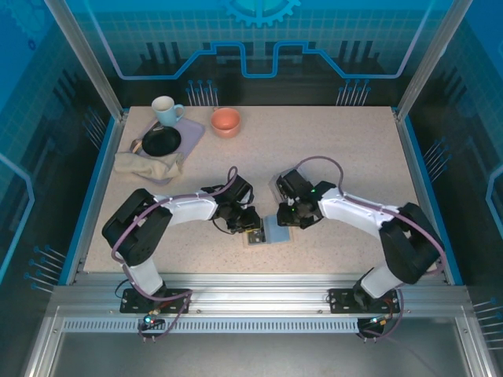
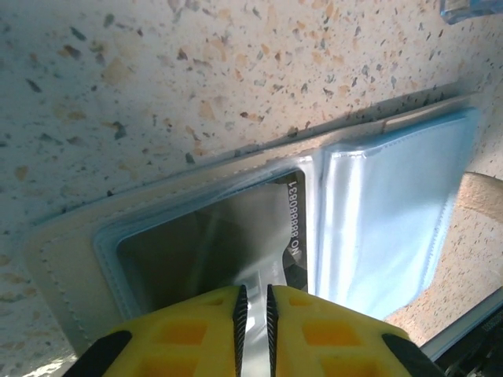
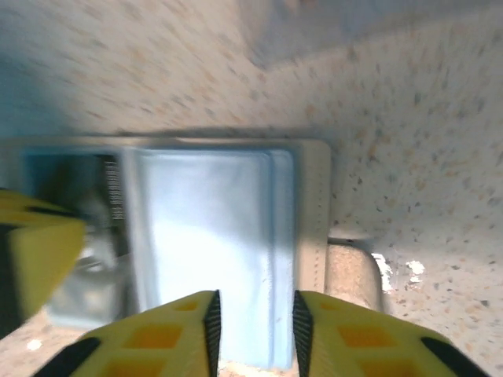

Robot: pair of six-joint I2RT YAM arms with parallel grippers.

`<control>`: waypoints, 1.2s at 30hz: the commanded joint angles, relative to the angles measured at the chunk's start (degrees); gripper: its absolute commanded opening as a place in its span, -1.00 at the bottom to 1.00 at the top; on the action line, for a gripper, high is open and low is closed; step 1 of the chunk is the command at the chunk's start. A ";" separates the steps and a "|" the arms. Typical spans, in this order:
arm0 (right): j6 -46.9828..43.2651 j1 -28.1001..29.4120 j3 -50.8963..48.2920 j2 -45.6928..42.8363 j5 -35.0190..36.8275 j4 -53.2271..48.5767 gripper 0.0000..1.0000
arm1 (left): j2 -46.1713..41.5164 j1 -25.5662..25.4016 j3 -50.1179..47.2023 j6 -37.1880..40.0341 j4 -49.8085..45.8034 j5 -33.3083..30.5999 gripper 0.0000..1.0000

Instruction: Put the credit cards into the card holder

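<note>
Standing right by the table here. The left gripper (image 2: 253,305) has its yellow fingers (image 2: 189,330) squeezed almost together, with just a thin slit between them. The near edge of a grey credit card (image 2: 212,236) runs right into that slit, but it isn't pinched on the card. The rest of that card sits in the left-hand pocket of the card holder (image 2: 55,271), with a printed number along its inner edge.

The right gripper (image 3: 255,306) has its jaws standing apart with nothing clamped. It hangs low over the far edge of the pale blue right half of the holder. A small beige tab (image 3: 350,275) pokes out from the holder's right side, touching it.

The holder lies flat and opened out on the speckled table (image 1: 346,149), in the middle near the front edge, right between the two grippers.

Well apart at the back left there's a white mug (image 1: 165,108), an orange bowl (image 1: 225,121), a black dish (image 1: 161,141) on a purple mat (image 1: 191,126), and a crumpled beige cloth (image 1: 147,165).
</note>
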 commanded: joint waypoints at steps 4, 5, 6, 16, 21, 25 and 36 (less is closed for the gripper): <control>-7.61 -8.26 6.49 -7.20 5.18 -3.18 0.26 | -3.99 -0.03 4.73 3.14 -6.19 -2.48 -0.53; -9.48 -9.64 6.99 -6.96 6.01 -2.93 0.31 | -4.32 0.00 5.33 3.11 -6.64 -2.85 -0.52; -12.17 -10.91 7.93 -6.11 6.75 -3.03 0.37 | -4.53 0.10 6.13 3.30 -6.99 -3.22 -0.51; -21.37 -12.84 21.55 7.78 5.32 -9.52 0.14 | -2.06 4.90 9.21 -3.99 -2.88 -0.85 -0.41; -22.55 -11.51 27.86 14.47 12.40 -13.28 -0.12 | 0.14 5.79 11.52 -5.49 -1.46 0.79 -0.32; -24.08 -10.99 30.60 18.47 14.46 -14.29 -0.33 | 2.83 5.80 14.16 -6.09 -1.93 1.06 -0.30; -25.64 -10.56 33.70 24.19 14.36 -14.17 -0.41 | 10.29 6.05 21.42 -9.46 -0.25 2.89 -0.11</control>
